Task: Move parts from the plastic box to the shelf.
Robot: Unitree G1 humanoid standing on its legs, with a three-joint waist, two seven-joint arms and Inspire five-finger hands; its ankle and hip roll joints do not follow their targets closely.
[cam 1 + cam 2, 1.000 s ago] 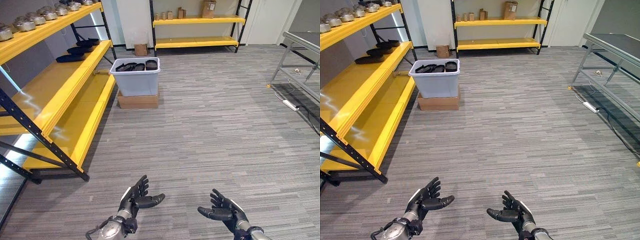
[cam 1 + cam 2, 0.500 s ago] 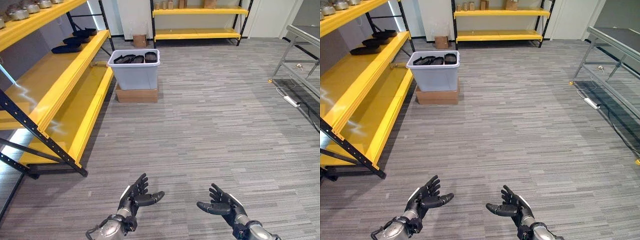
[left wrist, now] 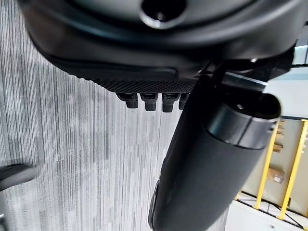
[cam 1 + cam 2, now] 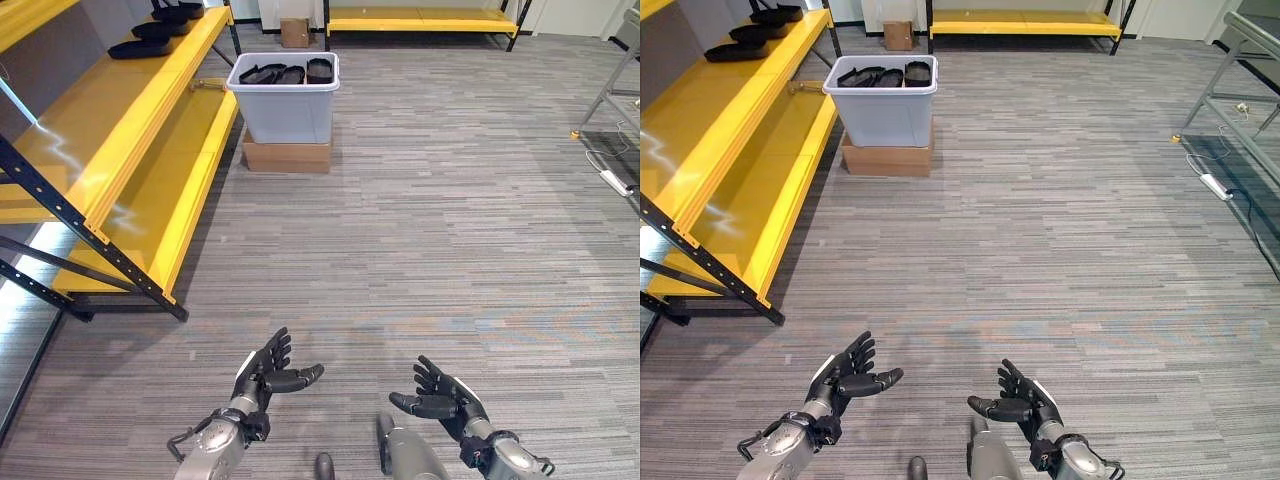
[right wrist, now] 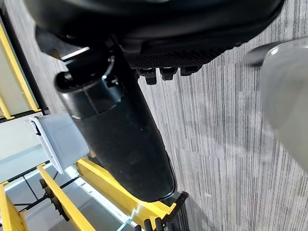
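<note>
Status: both hands empty, well short of the work area. Left hand (image 4: 262, 375) low in the head views, fingers (image 4: 279, 348) spread and relaxed, thumb out to the side, nothing held. Right hand (image 4: 442, 400) same posture: fingers apart, palm turned inward, nothing held. Both hover over grey carpet floor (image 4: 430, 230).

Task items: dark parts (image 4: 288, 74) lie in the plastic box (image 4: 287, 112), a pale open-top tub standing on a flat cardboard box (image 4: 286, 157) at the far end of the yellow shelf (image 4: 150, 140). Box sits just beside the shelf's lower tier, well apart from both hands. Several similar dark parts (image 4: 140, 47) already rest on the shelf's middle tier.

Handling, judged from appearance only:
- Parts look like shallow black trays or dishes, prob. moulded plastic or pressed metal; rigid, not fragile. Exact form too small to tell.
- Weight prob. light to moderate; one-hand lift looks feasible.
- Surface looks smooth, so some slip risk w/ hard fingertips.
- Parts overlap in the box; a neighbour may drag along on lift-out.

Recommended hold: pinch a raised rim, thumb inside, fingers outside, at the edge nearest the box's open top. Take the uppermost part first. Keep it level for the transfer to the shelf tier.

Note: approach to the box req'd before any grasp.
</note>
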